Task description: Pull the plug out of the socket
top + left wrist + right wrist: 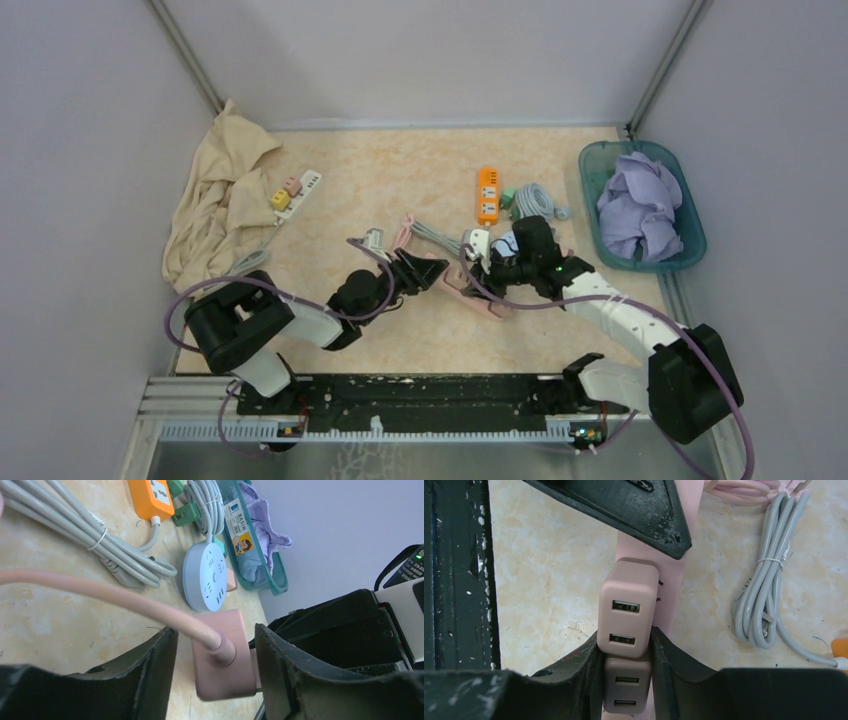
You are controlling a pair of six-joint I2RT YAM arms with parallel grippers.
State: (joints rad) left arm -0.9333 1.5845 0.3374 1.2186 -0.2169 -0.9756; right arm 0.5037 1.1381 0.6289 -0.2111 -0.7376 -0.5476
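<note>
Though overhead hides it, right gripper clamps plug; left gripper loosely straddles socket.

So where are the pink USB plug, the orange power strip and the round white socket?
pink USB plug (626,622): right wrist view, on its front face between the two USB ports.
orange power strip (147,497): left wrist view, on its top face.
round white socket (205,577): left wrist view, on the middle of its disc.

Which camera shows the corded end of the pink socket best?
The left wrist view: the corded end sits close-up between the left gripper's fingers. From above it is tiny and mostly hidden by that gripper. The right wrist view shows USB adapters, but not clearly this end.
</note>
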